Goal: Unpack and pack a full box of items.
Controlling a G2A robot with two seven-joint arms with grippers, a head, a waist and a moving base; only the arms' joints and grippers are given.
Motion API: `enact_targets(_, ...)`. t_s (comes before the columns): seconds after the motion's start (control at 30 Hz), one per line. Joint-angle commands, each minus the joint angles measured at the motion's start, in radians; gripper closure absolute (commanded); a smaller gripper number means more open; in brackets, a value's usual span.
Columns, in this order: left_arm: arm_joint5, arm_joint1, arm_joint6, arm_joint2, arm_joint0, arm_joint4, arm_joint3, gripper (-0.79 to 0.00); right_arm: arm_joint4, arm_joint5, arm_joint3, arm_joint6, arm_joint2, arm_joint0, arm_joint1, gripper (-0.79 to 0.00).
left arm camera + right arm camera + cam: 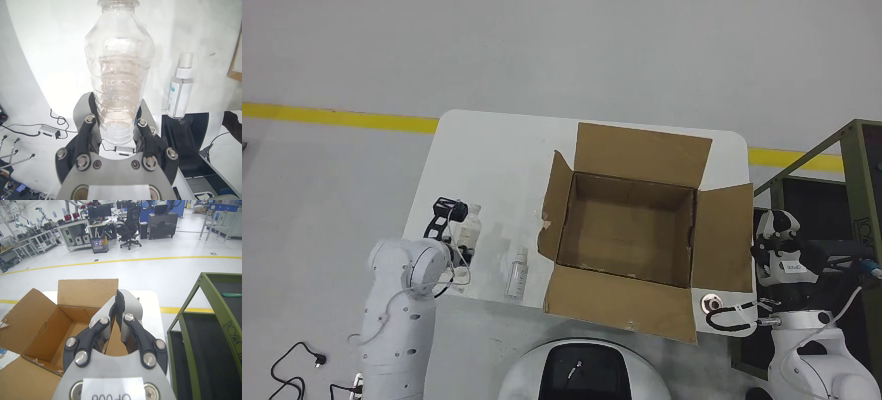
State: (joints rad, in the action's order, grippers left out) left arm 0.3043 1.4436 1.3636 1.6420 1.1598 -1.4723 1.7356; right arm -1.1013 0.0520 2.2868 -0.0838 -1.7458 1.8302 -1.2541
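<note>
An open cardboard box [572,215] stands in the middle of the white table [492,150], its flaps spread and its inside bare. My left gripper [452,224] is at the table's left side, shut on the lower part of a clear plastic bottle [119,62] with no cap. The bottle [471,226] points toward the table's far edge. A small spray bottle [517,272] with a white cap lies between the gripper and the box [47,321]. My right gripper [118,306] hangs shut and holding nothing, just off the box's right flap [724,240].
A green metal rack [196,321] with dark shelves stands close beside the table on the right. The table's left edge and front edge are close to the left gripper. Bare table lies behind and left of the box.
</note>
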Motion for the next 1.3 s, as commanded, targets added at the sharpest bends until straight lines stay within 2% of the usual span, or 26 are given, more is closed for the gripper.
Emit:
enact_targets(0.0, -0.009, -0.004, 0.008, 0.019, 0.015, 0.015, 0.082, 0.000, 0.000, 0.000, 0.000, 0.000, 0.000, 0.000, 0.000, 0.000)
enact_targets(0.3, -0.036, -0.017, 0.050, 0.068, 0.009, 0.162, 0.342, 0.000, 0.023, 0.028, -0.006, 0.011, -0.057, -0.021, -0.003, 0.000)
enact_targets(0.5, -0.013, -0.026, 0.114, 0.001, -0.036, 0.196, 0.379, 0.000, 0.051, 0.040, -0.015, -0.015, -0.159, -0.027, -0.003, 0.000)
enact_targets(0.63, -0.021, -0.031, 0.142, -0.034, -0.053, 0.235, 0.403, 0.000, 0.183, 0.046, -0.021, -0.109, -0.212, -0.002, -0.006, -0.015)
enact_targets(0.67, -0.016, -0.033, 0.148, -0.046, -0.052, 0.239, 0.409, 0.000, 0.224, 0.039, -0.015, -0.153, -0.229, 0.009, -0.006, -0.154)
enact_targets(0.73, -0.017, -0.033, 0.151, -0.048, -0.052, 0.239, 0.410, 0.000, 0.257, 0.015, -0.002, -0.219, -0.267, 0.033, -0.005, -0.268)
enact_targets(0.77, -0.017, -0.033, 0.151, -0.048, -0.052, 0.239, 0.410, 0.000, 0.276, -0.001, 0.000, -0.258, -0.278, 0.047, -0.004, -0.379)
enact_targets(0.83, -0.017, -0.033, 0.151, -0.048, -0.052, 0.239, 0.410, 0.000, 0.323, -0.025, 0.005, -0.305, -0.296, 0.065, -0.004, -0.785)
enact_targets(1.0, -0.017, -0.033, 0.151, -0.048, -0.052, 0.239, 0.410, 0.000, 0.434, -0.077, -0.012, -0.374, -0.296, 0.101, -0.006, -0.785)
enact_targets(1.1, -0.017, -0.033, 0.151, -0.048, -0.052, 0.239, 0.410, 0.000, 0.486, -0.079, -0.025, -0.371, -0.274, 0.109, -0.009, -0.785)
enact_targets(1.27, -0.017, -0.033, 0.151, -0.048, -0.052, 0.239, 0.410, 0.000, 0.455, -0.092, -0.049, -0.387, -0.218, 0.105, -0.008, -0.785)
